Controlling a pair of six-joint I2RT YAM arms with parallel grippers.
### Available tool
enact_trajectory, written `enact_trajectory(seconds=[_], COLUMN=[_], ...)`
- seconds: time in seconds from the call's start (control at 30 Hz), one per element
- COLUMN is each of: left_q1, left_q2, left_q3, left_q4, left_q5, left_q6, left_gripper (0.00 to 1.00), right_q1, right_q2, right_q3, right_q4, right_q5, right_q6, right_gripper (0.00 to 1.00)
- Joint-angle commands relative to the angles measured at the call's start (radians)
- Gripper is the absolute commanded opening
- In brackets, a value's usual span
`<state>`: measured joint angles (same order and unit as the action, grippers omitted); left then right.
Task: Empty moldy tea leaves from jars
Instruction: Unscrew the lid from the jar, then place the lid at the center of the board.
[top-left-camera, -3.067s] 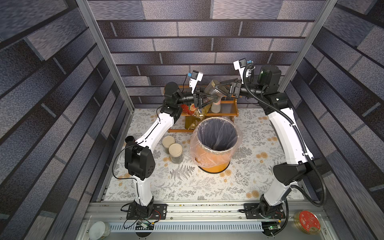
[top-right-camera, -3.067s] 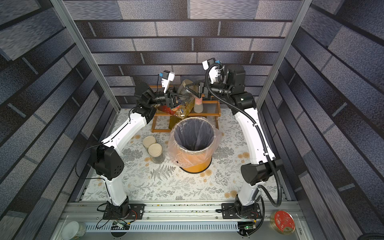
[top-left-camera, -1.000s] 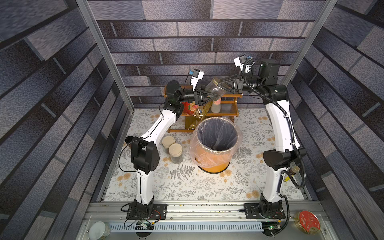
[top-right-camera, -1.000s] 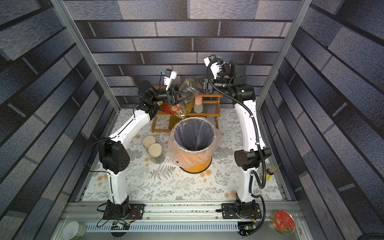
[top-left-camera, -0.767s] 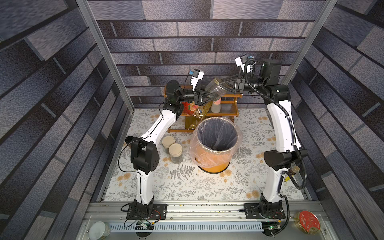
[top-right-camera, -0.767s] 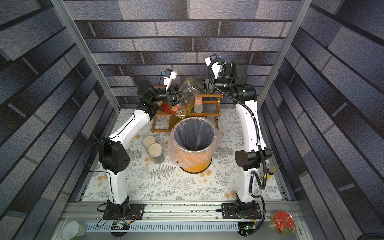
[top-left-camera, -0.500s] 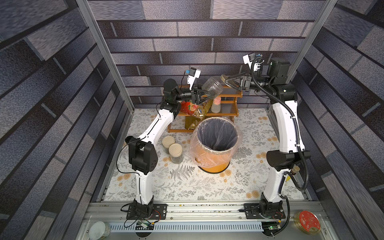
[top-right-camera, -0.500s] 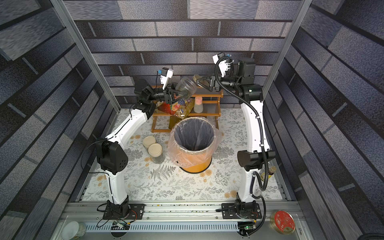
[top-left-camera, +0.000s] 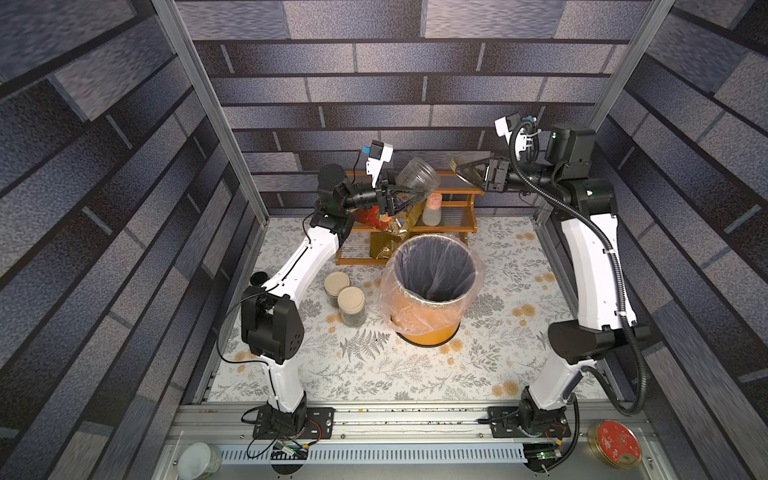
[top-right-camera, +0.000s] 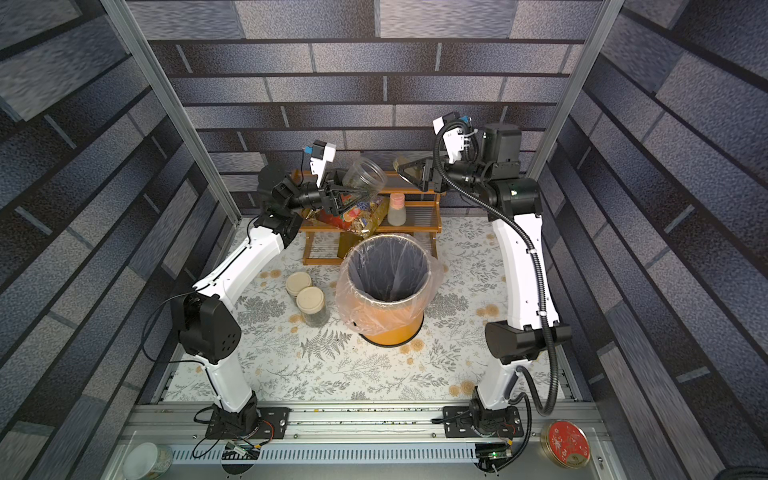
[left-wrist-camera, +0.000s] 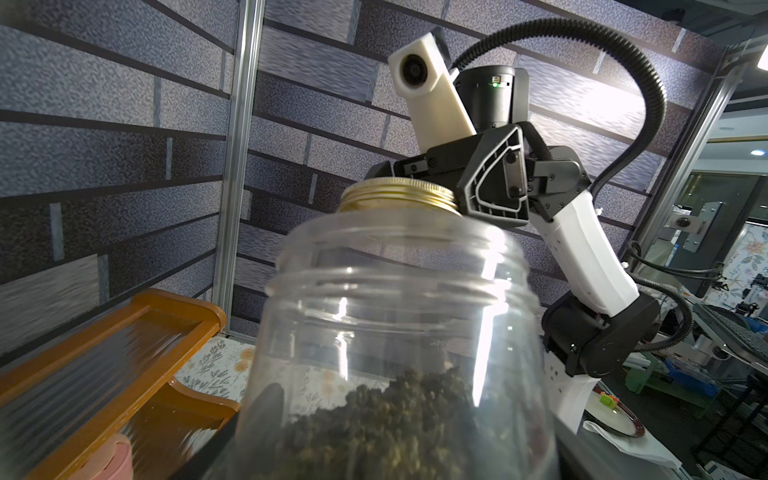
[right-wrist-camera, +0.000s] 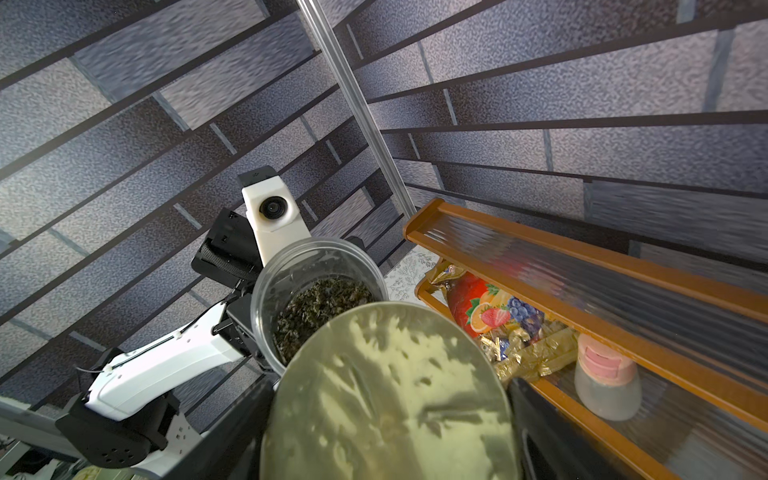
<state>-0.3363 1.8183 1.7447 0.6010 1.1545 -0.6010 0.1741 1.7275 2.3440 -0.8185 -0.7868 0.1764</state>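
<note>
A: Bench (top-left-camera: 415, 374), floral cloth. Bin (top-left-camera: 432, 328), orange with a clear liner, stands mid-bench with its mouth open.

B: Rack (top-left-camera: 457, 226) is behind it, at the back edge.

A: Left claw (top-left-camera: 417, 193)?

B: Clamped on the jar (top-left-camera: 417, 174). The jar is uncapped and tilted, raised over the rack's middle, mouth toward the right arm.

A: Right claw (top-left-camera: 463, 170)?

B: Pinched shut on the lid (right-wrist-camera: 390, 399), up over the rack's right end. The lid is near the jar's mouth but apart from it.

A: Others?

B: Two capped jars (top-left-camera: 337, 284) (top-left-camera: 351, 300), upright and side by side on the bench, between the bin and the left edge.

A: Leaves (left-wrist-camera: 395, 415)?

B: A dark crumbly heap in the jar's lower part. Both wrist views show it.
</note>
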Motion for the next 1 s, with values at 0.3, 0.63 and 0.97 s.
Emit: enact_trajectory(seconds=[0.3,0.63,0.97], left_q1=[-0.008,-0.055,-0.085], left_q2=[-0.209,-0.346,-0.471], left_q3=[-0.252,-0.392,-0.45], left_q4=[0.148,0.073,-0.029], left_q5=[-0.123,-0.164,-0.208], left_q6=[0.12,0.224,0.288], left_gripper=[0.32,0.32,0.33], right_q1=[0.001,0.001,0.0], right_q2=[-0.428,-0.724,-0.841], right_q3=[-0.582,-1.017,-1.305], right_q4=[-0.02,0.06,0.143], right_q5=[0.356,0.697,0.852], right_q6=[0.016,0.136,0.237], right_gripper=[0.63,0.65,0.65])
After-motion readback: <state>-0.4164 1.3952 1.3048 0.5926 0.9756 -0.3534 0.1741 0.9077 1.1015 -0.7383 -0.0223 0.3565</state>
